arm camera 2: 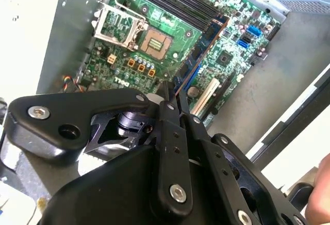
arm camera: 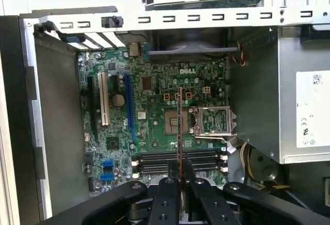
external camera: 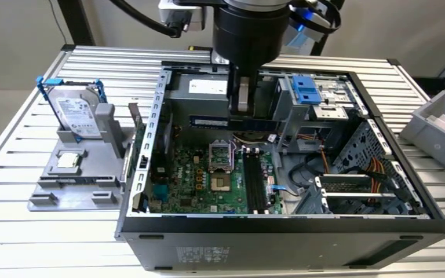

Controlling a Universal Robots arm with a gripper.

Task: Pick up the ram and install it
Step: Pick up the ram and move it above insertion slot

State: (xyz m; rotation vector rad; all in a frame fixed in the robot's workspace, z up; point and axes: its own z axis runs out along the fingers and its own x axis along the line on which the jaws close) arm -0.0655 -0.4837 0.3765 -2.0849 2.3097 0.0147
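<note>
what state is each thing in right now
pincer, shut on the ram
ram, held above the board, not installed
case, open, side cover off
chip socket, cover flipped open, empty
memory slots, empty
hard drive, upright in its grey stand
chip, flat on the grey stand

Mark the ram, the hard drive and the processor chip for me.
ram [external camera: 209, 121]: exterior view, its long flat face.
hard drive [external camera: 77, 113]: exterior view, its silver face.
processor chip [external camera: 69, 160]: exterior view, middle of its lid.
</note>
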